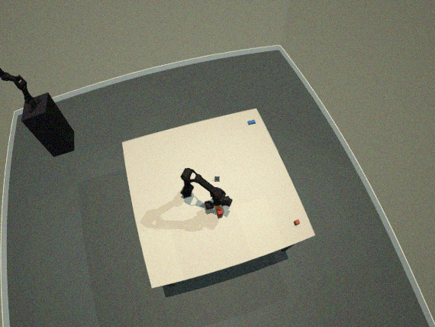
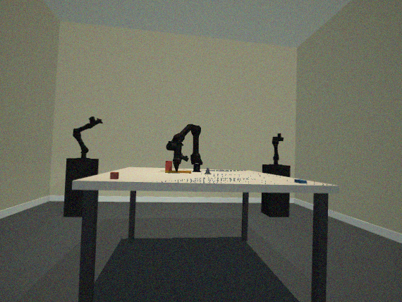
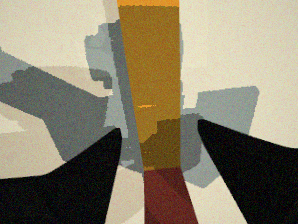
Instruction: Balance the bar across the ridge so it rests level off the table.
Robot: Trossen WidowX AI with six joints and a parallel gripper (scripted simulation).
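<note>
- The fingers stand apart, one on each side of the bar (image 3: 152, 75), holding nothing. In the wrist view there is a gap between each dark tip and the bar's long edges.
- The bar lies flat on the counter (image 2: 148, 180). It is yellow-orange, with a red block (image 2: 168, 166) standing at its left end in the exterior view. That end looks heavier.
- The straddle sits near the red end, probably to grip close to the weighted part so the bar won't tip when lifted.
- The ridge (image 2: 208, 171) is a small dark wedge just right of the bar in the exterior view, apart from it. The bar is not yet on it.
- A small red cube (image 2: 114, 175) near the left edge and a blue piece (image 2: 300, 180) at the right edge lie well apart from the work and seem to play no part.
- Judged step: come down and close on the bar. Lift and placement remain.
</note>
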